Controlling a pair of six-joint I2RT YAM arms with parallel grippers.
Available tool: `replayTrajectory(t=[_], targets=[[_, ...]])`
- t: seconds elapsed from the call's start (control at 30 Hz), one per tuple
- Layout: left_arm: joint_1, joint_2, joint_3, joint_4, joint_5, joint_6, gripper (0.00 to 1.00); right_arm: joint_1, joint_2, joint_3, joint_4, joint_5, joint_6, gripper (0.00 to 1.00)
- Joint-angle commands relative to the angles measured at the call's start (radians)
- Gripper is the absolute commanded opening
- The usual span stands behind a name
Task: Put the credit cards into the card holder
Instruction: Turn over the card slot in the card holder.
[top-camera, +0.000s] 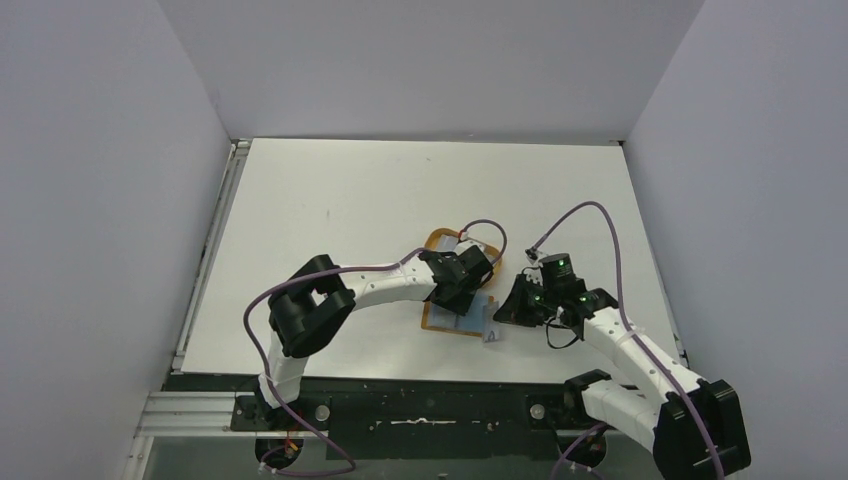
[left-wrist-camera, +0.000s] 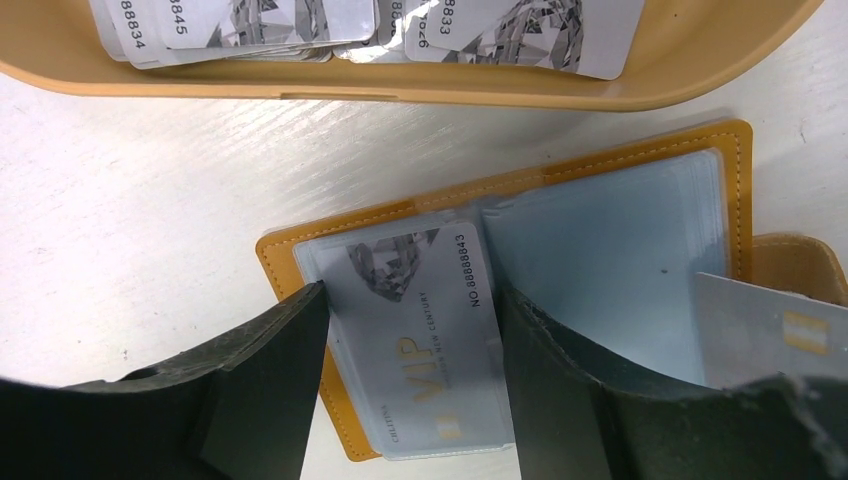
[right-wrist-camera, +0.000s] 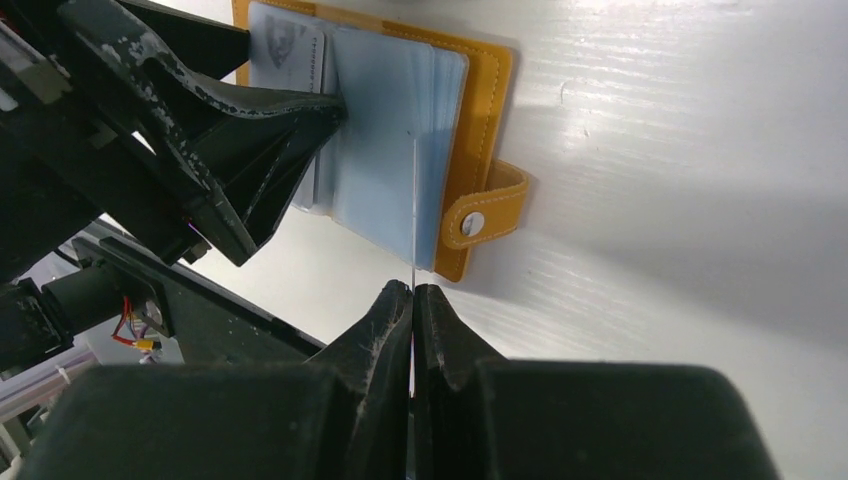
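The card holder (left-wrist-camera: 738, 160) lies open on the table, orange with clear pockets, next to the tray. A pale VIP credit card (left-wrist-camera: 420, 330) sits in its left pocket. My left gripper (left-wrist-camera: 412, 292) is directly above it, jaws apart, one finger (left-wrist-camera: 290, 340) at each long edge of that pocket. My right gripper (right-wrist-camera: 412, 288) is shut on another credit card (right-wrist-camera: 413, 200), seen edge-on, its far end over the holder's right pockets (right-wrist-camera: 390, 150). That card (left-wrist-camera: 765, 325) shows grey with a gold chip in the left wrist view. From above, only the left gripper is over the holder (top-camera: 445, 322); the right one is just right of it.
An oval tan-rimmed tray (left-wrist-camera: 400, 95) with several more credit cards (left-wrist-camera: 520, 30) lies just beyond the holder. The holder's snap tab (right-wrist-camera: 485, 215) sticks out on the right. The table's near edge and black base rail (top-camera: 400, 400) are close in front of the holder.
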Motion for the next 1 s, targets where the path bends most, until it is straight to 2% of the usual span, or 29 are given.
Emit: replayTrajectory(t=[0.0,0.5,0.97], targets=[[0.017,0.0,-0.04,-0.024,-0.014,-0.011,0.51,0.007,0.023,0.024,0.106,-0.036,0.017,0.0],[0.025,0.002,-0.051,-0.017,-0.007,-0.015,0.45,-0.062,-0.002,0.05,0.084,0.04,-0.028,0.0],[0.028,0.002,-0.052,-0.018,-0.002,-0.018,0.4,-0.064,0.034,0.038,0.187,0.011,-0.009,0.0]])
